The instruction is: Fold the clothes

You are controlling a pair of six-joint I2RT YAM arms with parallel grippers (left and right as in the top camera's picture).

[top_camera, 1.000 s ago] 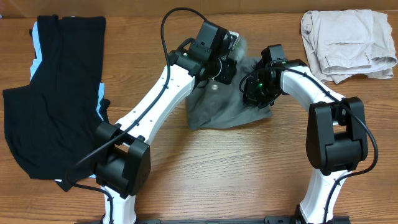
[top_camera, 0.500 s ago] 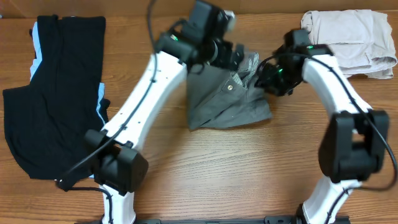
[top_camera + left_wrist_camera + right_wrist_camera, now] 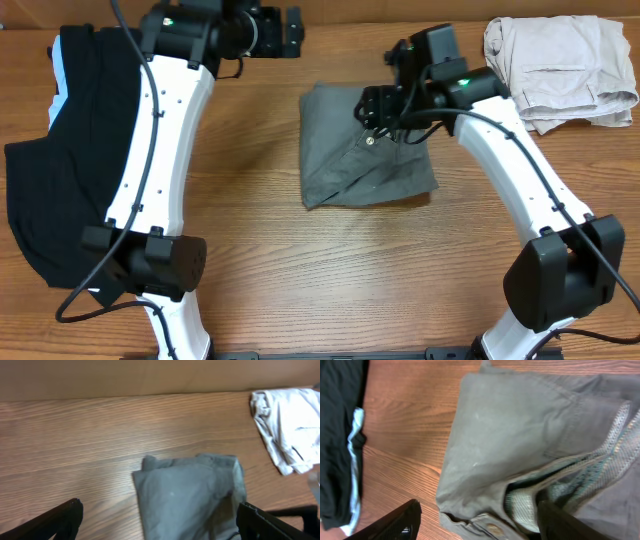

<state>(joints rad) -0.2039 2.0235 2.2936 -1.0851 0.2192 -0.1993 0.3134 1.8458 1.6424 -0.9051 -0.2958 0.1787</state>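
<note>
The clothes, a pair of grey shorts (image 3: 350, 160), lie folded into a rough square in the middle of the table, a button and pale lining showing at their right edge. My right gripper (image 3: 380, 108) hovers well above the shorts, jaws wide with nothing in them. In the right wrist view the grey shorts (image 3: 520, 435) fill the frame between the right gripper's (image 3: 480, 525) dark fingers (image 3: 395, 522). My left gripper (image 3: 293, 22) is open at the table's back edge, away from the cloth. The left wrist view shows the shorts (image 3: 190, 495) below the empty left gripper (image 3: 160, 525).
A black garment with light-blue stripes (image 3: 90, 140) lies spread at the far left. A folded white cloth sits at the back right corner, also visible as a white cloth in the left wrist view. Bare wood lies in front of the grey shorts.
Both grippers have opened and let go of the grey shorts. The left arm has swung up and back to the left; the right has lifted well up. The shorts now lie flat.
</note>
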